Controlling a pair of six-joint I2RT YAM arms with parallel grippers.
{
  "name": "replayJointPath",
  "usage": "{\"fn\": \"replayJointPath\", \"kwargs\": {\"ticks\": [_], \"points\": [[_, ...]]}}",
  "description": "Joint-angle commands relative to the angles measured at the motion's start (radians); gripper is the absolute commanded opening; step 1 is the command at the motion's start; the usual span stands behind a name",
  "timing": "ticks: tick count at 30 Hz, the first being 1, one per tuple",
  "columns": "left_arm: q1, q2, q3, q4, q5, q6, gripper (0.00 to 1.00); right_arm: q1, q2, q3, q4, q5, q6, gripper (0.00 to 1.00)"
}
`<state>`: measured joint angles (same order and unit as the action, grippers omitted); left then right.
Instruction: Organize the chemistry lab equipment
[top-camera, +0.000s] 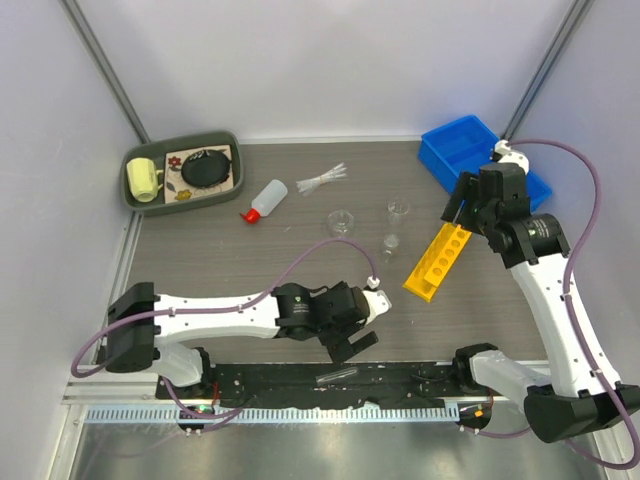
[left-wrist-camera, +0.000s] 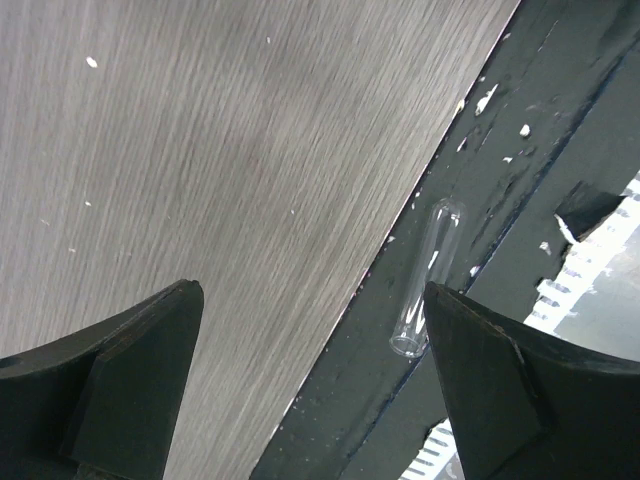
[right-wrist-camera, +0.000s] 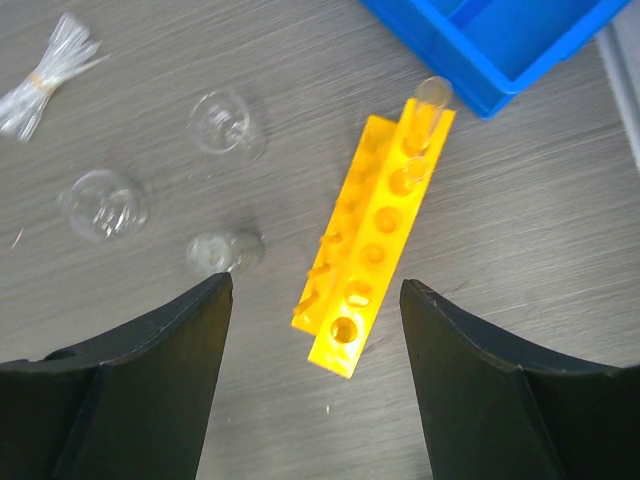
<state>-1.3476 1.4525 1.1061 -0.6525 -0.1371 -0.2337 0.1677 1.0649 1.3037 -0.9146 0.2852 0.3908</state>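
At six o'clock in the top view, on the black base strip (top-camera: 400, 378) at the table's near edge, a clear glass tube (top-camera: 335, 375) lies on its side; the left gripper (top-camera: 366, 325) hangs just past it toward twelve o'clock, over the bare wood table (top-camera: 250, 270), its jaws wide apart and holding nothing. At about two o'clock of that gripper the long yellow rack (top-camera: 437, 262) lies slanted, its near end toward seven o'clock and its far end toward one; one clear tube (right-wrist-camera: 428, 100) stands in a hole at the far end. The right gripper (right-wrist-camera: 315, 282) hovers over the rack's far end, jaws apart and empty. Three small glass beakers (top-camera: 389, 243) (top-camera: 398, 211) (top-camera: 342, 222) stand at nine to eleven o'clock of the rack, near it but apart. Further off lie the white squeeze bottle (top-camera: 265, 198), on its side with its red cap toward seven o'clock, and a bundle of thin pipettes (top-camera: 322, 180). At two o'clock sits a blue bin (top-camera: 480, 155); at ten o'clock a green tray (top-camera: 135, 200) holds a yellow mug (top-camera: 145, 180) and a round black object (top-camera: 208, 167).
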Motion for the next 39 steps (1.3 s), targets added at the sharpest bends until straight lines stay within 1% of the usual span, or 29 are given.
{"fn": "replayJointPath", "kwargs": {"ticks": [1,5,9,14,19,26,30,39], "points": [[-0.048,0.032,0.021,-0.033,-0.090,-0.064,0.96,0.093,-0.026,0.020,-0.032,0.002,-0.003,0.74],[-0.099,0.055,0.020,-0.065,-0.131,-0.136,0.96,0.133,-0.052,0.000,-0.030,-0.015,0.002,0.73],[-0.165,0.052,-0.006,-0.067,-0.140,-0.213,0.96,0.154,-0.068,-0.033,-0.029,-0.024,0.002,0.73],[-0.223,0.054,-0.035,-0.055,-0.144,-0.269,0.95,0.171,-0.097,-0.047,-0.041,-0.030,0.008,0.74],[-0.237,0.049,-0.078,-0.042,-0.148,-0.317,0.93,0.181,-0.118,-0.049,-0.056,-0.032,0.011,0.74],[-0.237,0.042,-0.137,0.004,-0.128,-0.335,0.90,0.185,-0.132,-0.063,-0.063,-0.043,0.022,0.74],[-0.237,0.045,-0.166,0.033,-0.116,-0.340,0.85,0.193,-0.135,-0.069,-0.060,-0.043,0.029,0.73],[-0.237,0.058,-0.210,0.094,-0.079,-0.355,0.78,0.208,-0.140,-0.095,-0.053,-0.041,0.039,0.73]]}}
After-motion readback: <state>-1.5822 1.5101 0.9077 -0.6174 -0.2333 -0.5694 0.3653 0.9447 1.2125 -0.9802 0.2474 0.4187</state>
